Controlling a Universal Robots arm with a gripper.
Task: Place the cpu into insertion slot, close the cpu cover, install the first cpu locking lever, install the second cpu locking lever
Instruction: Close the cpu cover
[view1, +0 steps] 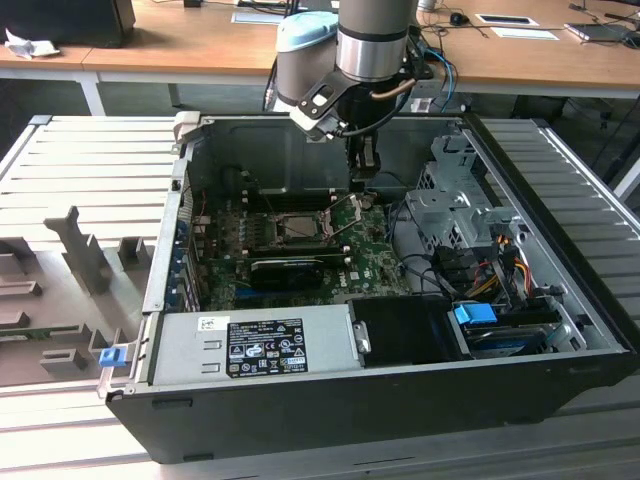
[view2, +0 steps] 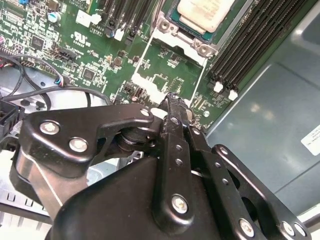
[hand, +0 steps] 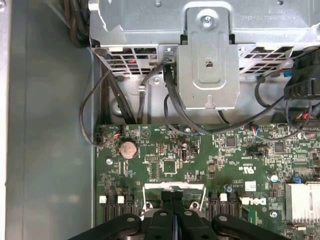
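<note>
cpu in slot; fingers pressed together, tips nr raised cpu cover edge

Robotics lab, work bench.
An opened computer case lies on a slatted metal table, 1 robot arm over it, wooden desks behind.

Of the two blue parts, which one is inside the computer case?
The blue tab at the exterior view's right, within the case walls; the blue clip sits outside, at its corner.
</note>
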